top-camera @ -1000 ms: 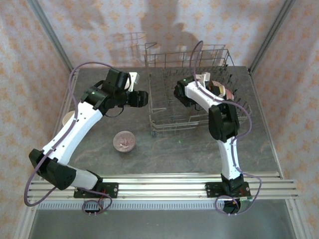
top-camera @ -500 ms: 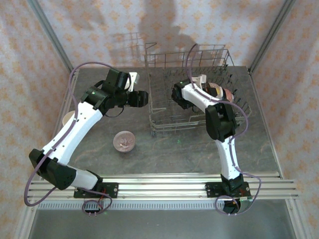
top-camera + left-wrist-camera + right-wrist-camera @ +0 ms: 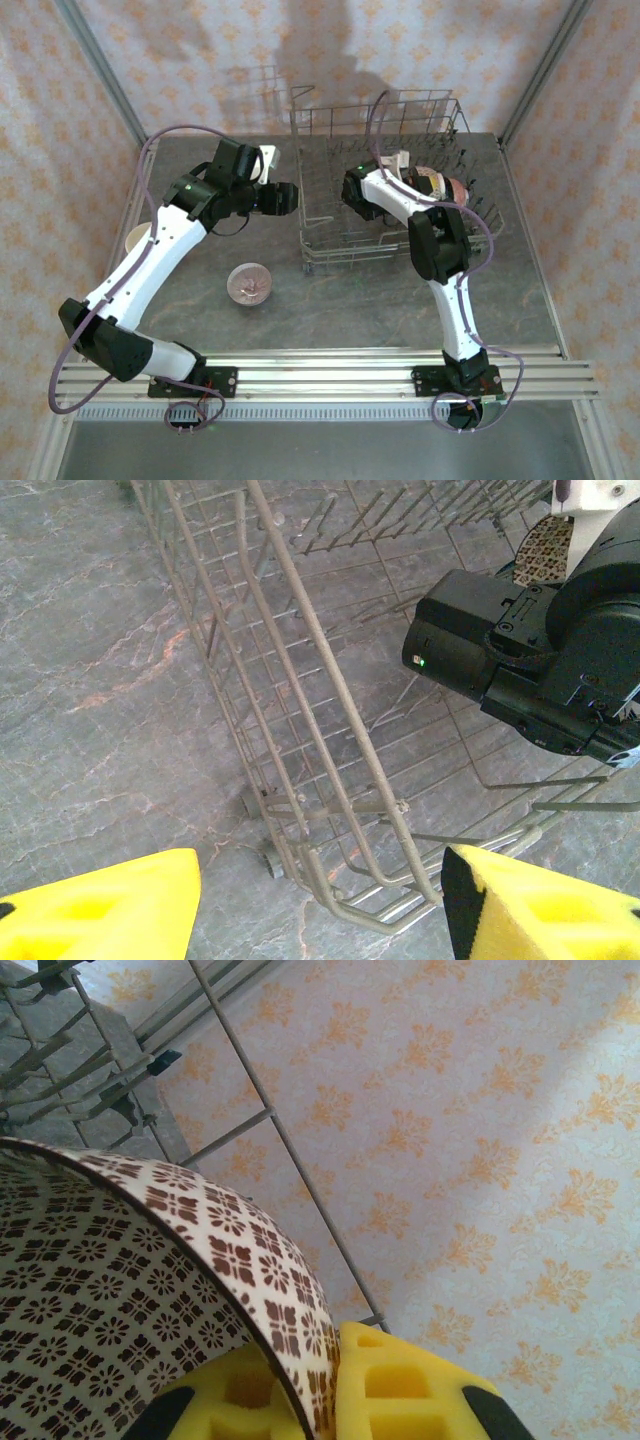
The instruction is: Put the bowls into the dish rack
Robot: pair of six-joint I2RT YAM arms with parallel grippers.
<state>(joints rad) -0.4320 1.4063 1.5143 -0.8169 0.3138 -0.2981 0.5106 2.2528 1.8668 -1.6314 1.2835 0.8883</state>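
Grey veined tabletop [image 3: 100, 680] lies under left gripper [image 3: 320, 910]. Orange-flowered wallpaper [image 3: 500, 1160] stands beyond right gripper [image 3: 320, 1390]. Aluminium rails [image 3: 330, 365] run behind both.

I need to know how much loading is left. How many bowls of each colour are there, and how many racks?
brown-patterned bowl, gripped by the right hand: 1
pinkish bowl, on the table: 1
cream bowl, at the table's left edge, partly hidden: 1
reddish-pink bowl, in the rack: 1
dish rack: 1
Total: 5
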